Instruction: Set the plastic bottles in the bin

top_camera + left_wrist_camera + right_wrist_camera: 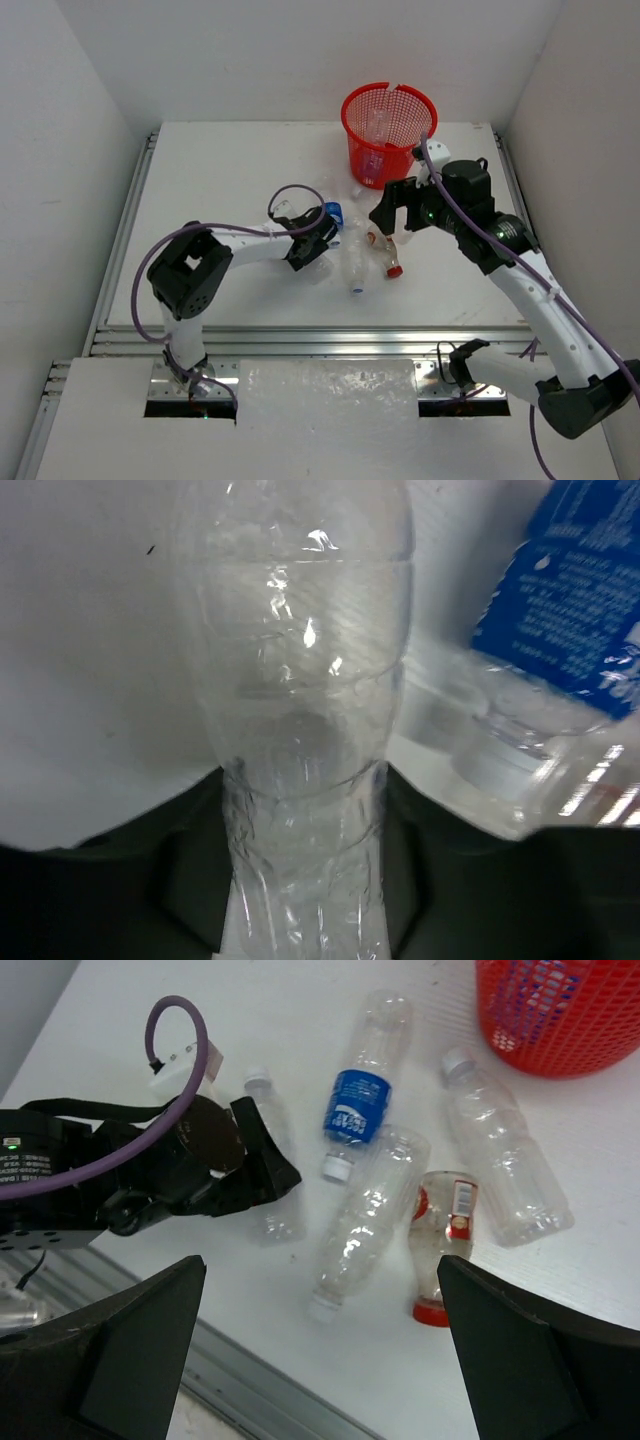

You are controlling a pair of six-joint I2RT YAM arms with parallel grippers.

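Several clear plastic bottles lie in a cluster on the white table. My left gripper is shut on a clear bottle with a white cap, its jaws pinching the crumpled body from both sides. Next to it lie a blue-labelled bottle, a plain clear bottle, a red-capped bottle and a white-capped bottle. My right gripper hangs open above the cluster, holding nothing. The red mesh bin stands at the back with a clear bottle inside.
Metal rails run along the near edge of the table and another rail along its left side. White walls enclose the back and both sides. The left arm's purple cable loops above its wrist.
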